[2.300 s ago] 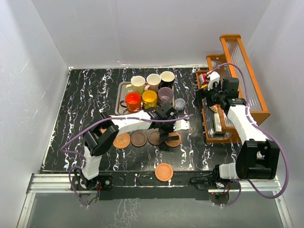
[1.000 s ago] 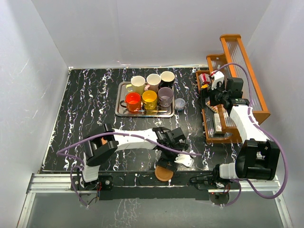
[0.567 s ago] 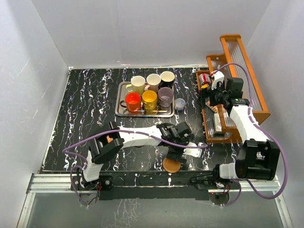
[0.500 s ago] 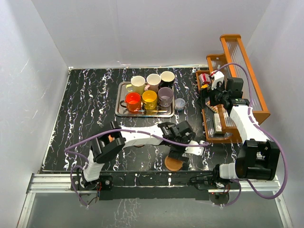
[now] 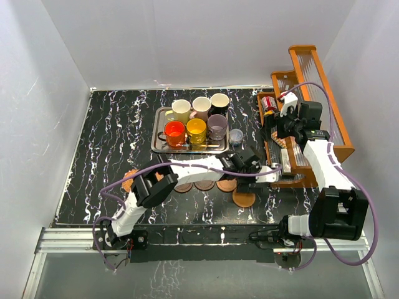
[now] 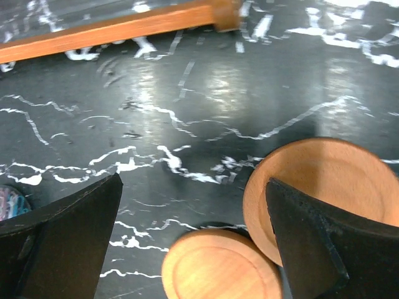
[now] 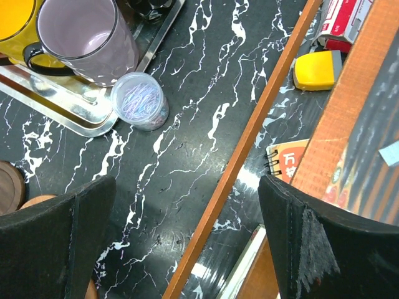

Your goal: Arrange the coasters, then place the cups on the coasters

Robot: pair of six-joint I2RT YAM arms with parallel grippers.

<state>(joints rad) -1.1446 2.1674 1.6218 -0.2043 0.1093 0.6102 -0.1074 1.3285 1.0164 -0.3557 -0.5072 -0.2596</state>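
Fingers, left gripper (image 5: 268, 174): yours stand spread wide (image 6: 62, 237) with nothing held, over the table (image 5: 100, 143) just left of the wooden rack (image 5: 312, 106).
Fingers, right gripper (image 5: 275, 123): yours also stand wide and hold nothing, beside the rack's left rail and right of the jar (image 5: 236, 136).
Coasters, row (image 5: 204, 185): three discs lie side by side, near of the tray, and your left arm partly covers them.
Coaster, single (image 5: 244, 199): smooth wood, lying flat, just right of and nearer than the row.
Cups, far row: cream-yellow mug (image 5: 181, 110), pink mug (image 5: 201, 107), black mug (image 5: 219, 101).
Cups, near row: red-orange mug (image 5: 174, 132), yellow-orange mug (image 5: 196, 129), purple-grey mug (image 5: 217, 126).
Cups, location: all six stand on the steel tray (image 5: 158, 134), not on coasters.
Jar: just right of the tray.
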